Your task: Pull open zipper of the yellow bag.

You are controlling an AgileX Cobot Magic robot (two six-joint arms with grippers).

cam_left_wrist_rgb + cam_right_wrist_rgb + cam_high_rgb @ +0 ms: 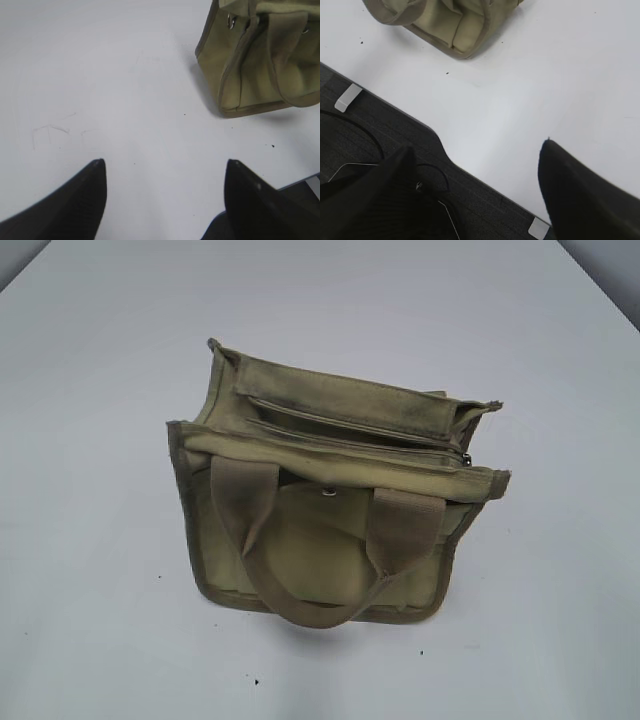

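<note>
A: White tabletop (90, 540) is seen under everything, with a few dark specks near the front edge. What is nearest?

B: Closest in, the left gripper (165, 167) is shown spread wide over bare table, nothing between its dark fingers (80, 200). The right gripper (475, 150) is likewise spread and empty, held above the table's front edge, where a dark ledge (380, 135) with metal clips is visible.

A: And the bag?

B: The bag (330, 500) is set upright near the middle of the table, well apart from both grippers. One webbing handle (320, 560) is draped down its front face, and a snap stud (329, 492) is seen just above that, between the handle's ends.

A: Where is the zipper found?

B: The zipper (350, 430) is run along the top, left to right, and looks open. Its pull tab (466, 459) is seen at the right end.
</note>
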